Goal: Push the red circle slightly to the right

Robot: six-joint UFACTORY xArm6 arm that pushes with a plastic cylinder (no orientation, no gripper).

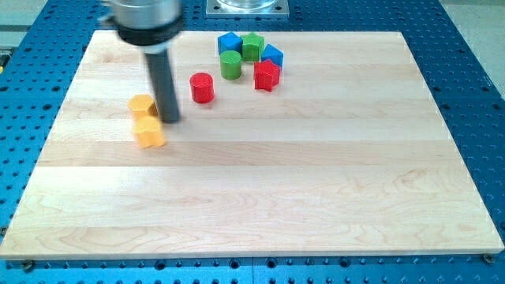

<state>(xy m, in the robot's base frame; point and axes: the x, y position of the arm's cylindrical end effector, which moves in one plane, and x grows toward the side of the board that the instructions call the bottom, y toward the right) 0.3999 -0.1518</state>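
The red circle [202, 87], a short red cylinder, stands on the wooden board [252, 181] in the upper middle-left. My tip [170, 120] rests on the board below and to the left of it, a small gap apart. The tip sits just right of two orange blocks: an orange hexagon-like one [142, 105] and an orange one [149, 132] below it.
A cluster lies right of the red circle at the view's top: a blue block [229, 43], a green block [252, 46], a green cylinder [230, 65], another blue block [273, 55] and a red star [267, 75]. Blue perforated table surrounds the board.
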